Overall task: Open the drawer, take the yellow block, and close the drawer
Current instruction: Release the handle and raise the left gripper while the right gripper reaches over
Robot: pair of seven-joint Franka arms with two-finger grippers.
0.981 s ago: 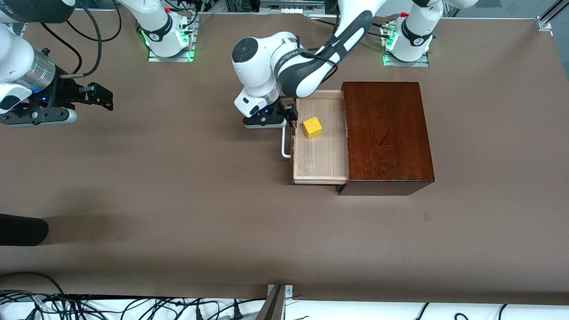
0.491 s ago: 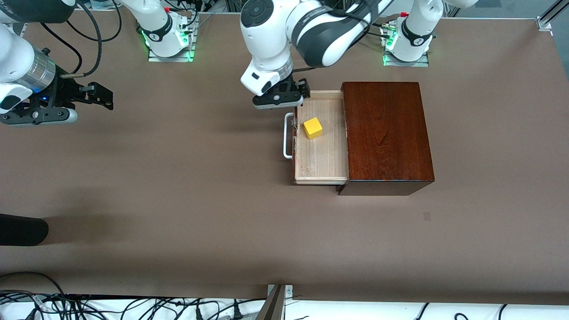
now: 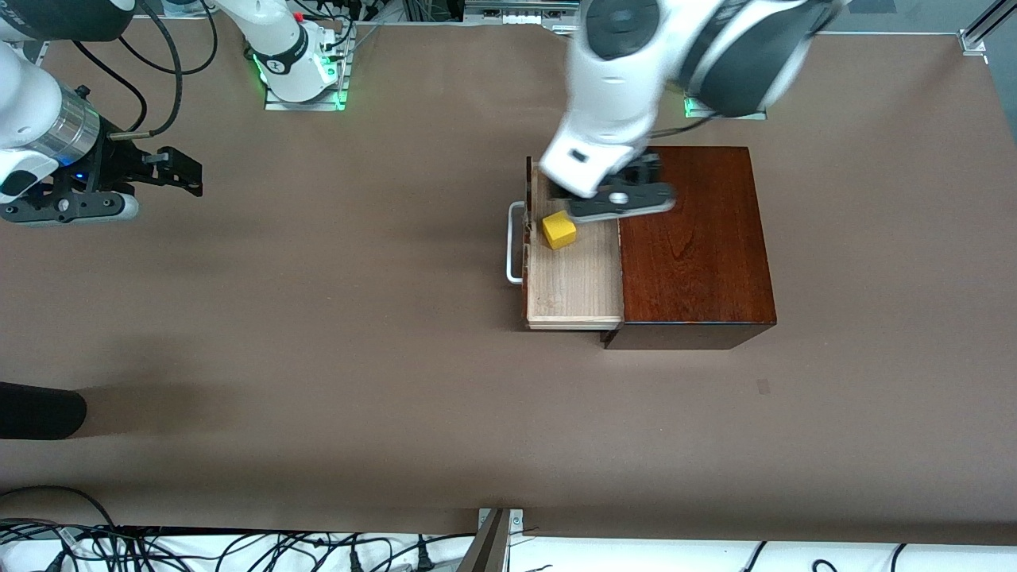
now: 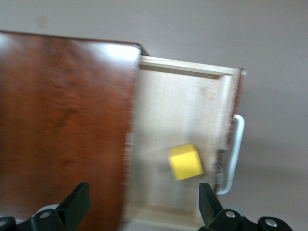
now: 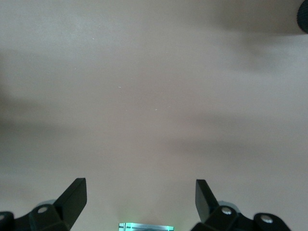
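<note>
The drawer (image 3: 574, 278) stands pulled out of the mahogany box (image 3: 691, 238), its white bar handle (image 3: 512, 246) toward the right arm's end of the table. The yellow block (image 3: 558, 229) lies on the drawer's pale wood floor, close to the drawer front. My left gripper (image 3: 624, 199) hangs open in the air over the seam between drawer and box, empty. The left wrist view shows the yellow block (image 4: 186, 161) off to one side of the gap between the fingers, nearer one fingertip, with the left gripper (image 4: 143, 195) above it. My right gripper (image 3: 181, 173) waits open over bare table.
A dark rounded object (image 3: 40, 409) lies at the table's edge at the right arm's end, nearer the front camera. The arm bases (image 3: 302, 75) with green lights stand along the table's back edge. Cables (image 3: 238, 548) run below the table's front edge.
My left gripper has risen from beside the drawer handle and swung across over the drawer toward the box. Drawer, block and right arm have not moved.
</note>
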